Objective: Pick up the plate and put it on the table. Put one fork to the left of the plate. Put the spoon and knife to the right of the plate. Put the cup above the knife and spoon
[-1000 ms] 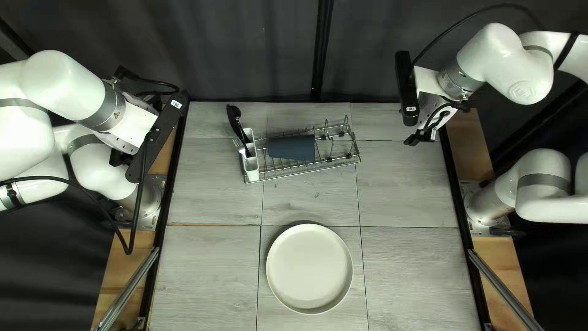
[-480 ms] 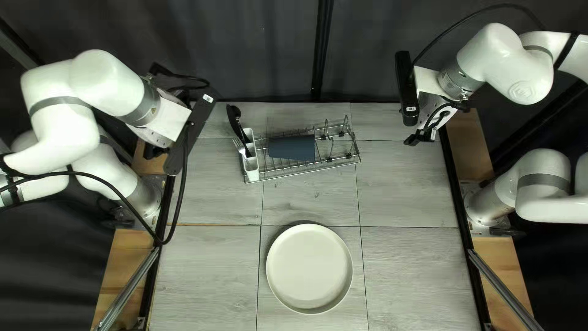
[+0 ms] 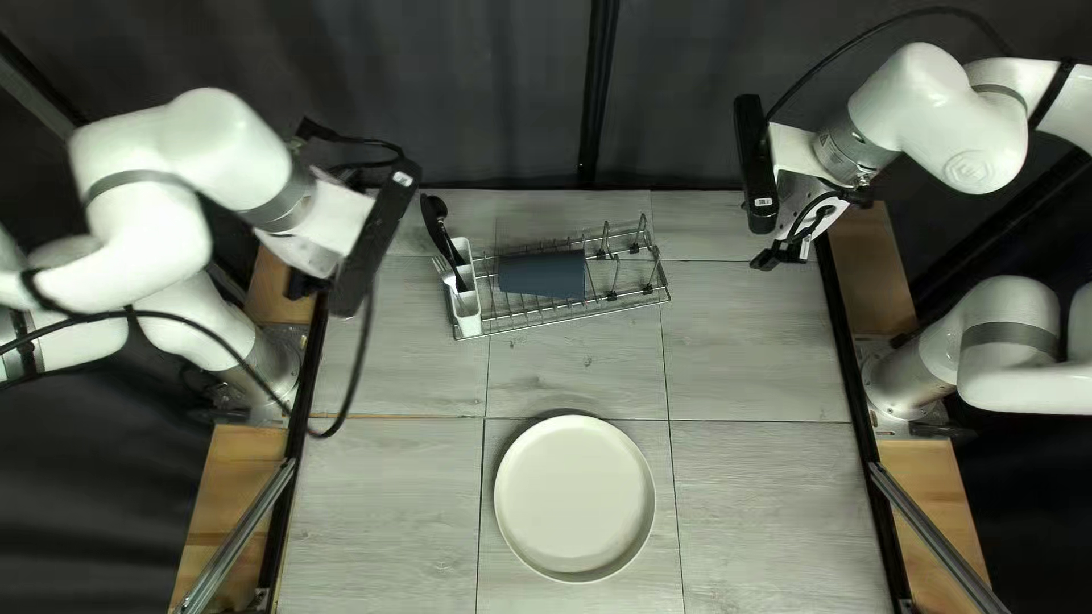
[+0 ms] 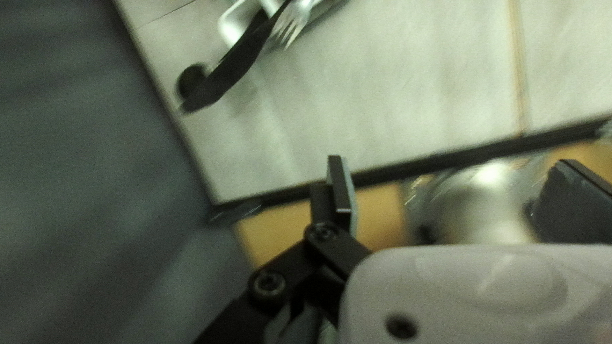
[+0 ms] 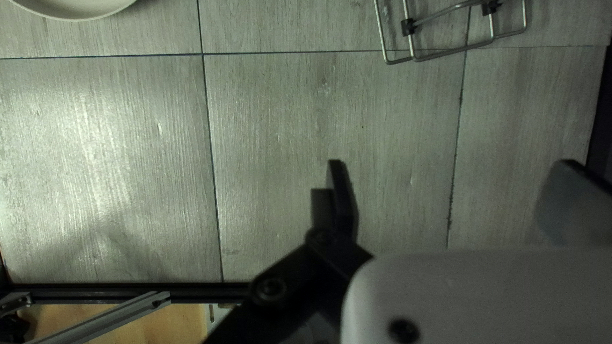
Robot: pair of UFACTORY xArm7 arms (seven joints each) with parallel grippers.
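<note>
Plate [image 3: 575, 496]: round, off-white, raised rim, flat on table [image 3: 751, 500], nearer side, around middle. Left gripper [image 3: 305, 282] and right gripper [image 3: 785, 252] both wide, nothing held. Left arm's black cable [image 3: 362, 353] droops over table's left edge. Wire rack [image 3: 623, 298] beyond plate: dark blue-gray cup [image 3: 543, 274] sideways; white caddy [image 3: 466, 309] with fork [image 3: 445, 271], black utensils [image 3: 437, 227].

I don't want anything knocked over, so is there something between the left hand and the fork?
Nothing visible stands between the left hand and the fork. A black utensil leans close beside it, which may crowd the grasp.
</note>
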